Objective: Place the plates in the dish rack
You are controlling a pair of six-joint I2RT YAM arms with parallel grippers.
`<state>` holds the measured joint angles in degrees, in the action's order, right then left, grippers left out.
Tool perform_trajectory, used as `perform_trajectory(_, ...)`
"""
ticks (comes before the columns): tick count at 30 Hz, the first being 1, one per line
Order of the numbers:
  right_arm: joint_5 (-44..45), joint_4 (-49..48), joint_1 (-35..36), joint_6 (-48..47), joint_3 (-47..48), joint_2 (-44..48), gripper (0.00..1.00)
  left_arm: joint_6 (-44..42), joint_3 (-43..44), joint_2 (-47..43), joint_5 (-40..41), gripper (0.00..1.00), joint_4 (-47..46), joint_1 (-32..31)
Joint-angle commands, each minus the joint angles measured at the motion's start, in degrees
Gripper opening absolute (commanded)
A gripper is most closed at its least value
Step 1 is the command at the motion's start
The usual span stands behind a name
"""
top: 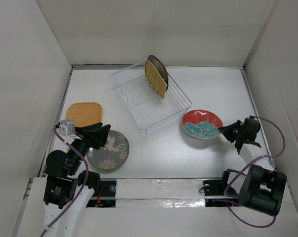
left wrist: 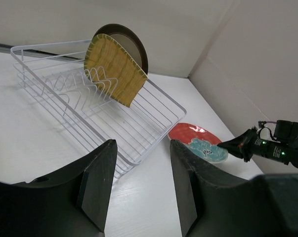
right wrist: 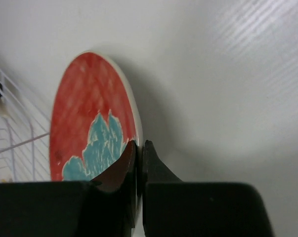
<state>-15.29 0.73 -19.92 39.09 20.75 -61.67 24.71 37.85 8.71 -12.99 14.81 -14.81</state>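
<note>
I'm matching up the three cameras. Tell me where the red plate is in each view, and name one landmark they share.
Top external: red plate right of centre, just right of the rack.
Left wrist: lower right of middle, past the rack's near corner.
Right wrist: fills the left half, its rim between the right gripper's fingers.
Shared landmark: the rack; in the right wrist view only its wires show at the left edge.

a flat white matte tabletop [top: 213, 89] is spreading across the scene, catching soft grey shadows. plain white panel walls are enclosing it: a back wall [top: 158, 29], a left wall [top: 25, 74] and a right wall [top: 282, 74]. a glossy white strip [top: 158, 188] is running along the near edge, reflecting light.
</note>
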Motion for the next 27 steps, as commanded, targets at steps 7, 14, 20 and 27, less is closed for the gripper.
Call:
perform_trajectory(7, 18.1, -2.2, -2.8, 4.1, -1.8, 12.3, 0.00, -0.2, 0.1, 0.8, 0.1, 0.44, -2.4, -0.3)
perform_trajectory(14, 16.3, -11.6, -1.5, 6.1, -3.6, 1.5, 0.05, -0.2, 0.1, 1.7, 0.1, 0.44, -2.4, -0.3)
perform_trajectory(20, 10.5, -19.5, -1.5, 8.6, -4.7, -7.5, 0.32, -0.1, 0.1, 1.9, 0.2, 0.44, -2.3, -0.3)
perform_trajectory(27, 4.0, -26.0, -3.6, 10.1, -5.0, -16.0, 0.42, 0.0, 0.0, 2.1, 0.4, 0.44, -2.3, -0.3)
